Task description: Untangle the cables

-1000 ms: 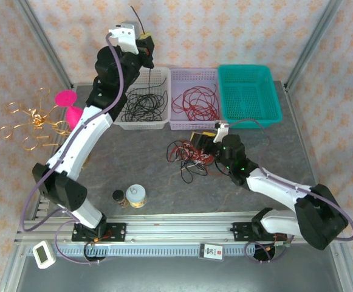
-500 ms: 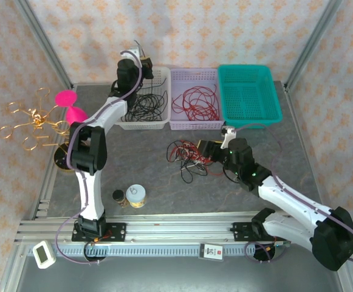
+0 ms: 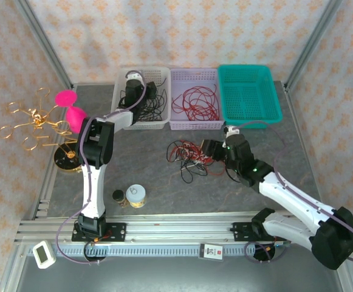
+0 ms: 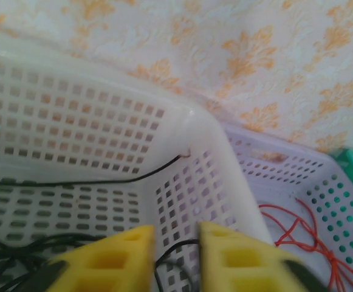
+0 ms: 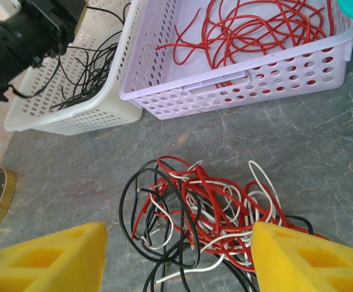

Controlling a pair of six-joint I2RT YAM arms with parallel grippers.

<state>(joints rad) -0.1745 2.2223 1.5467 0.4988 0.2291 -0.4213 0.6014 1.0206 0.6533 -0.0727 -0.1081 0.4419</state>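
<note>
While black cables already lie in the white basket and red cables in the lilac basket, the job looks roughly half done: a tangle of red, black and off-white wires sits on the table, just in front of the lilac basket, and the teal basket holds nothing. The left arm stretches far forward, its left gripper dipped inside the white basket near a corner, fingers parted by a narrow gap with nothing pinched between them. The right arm is bent low, and the right gripper hovers over the tangle, jaws spread wide and empty
</note>
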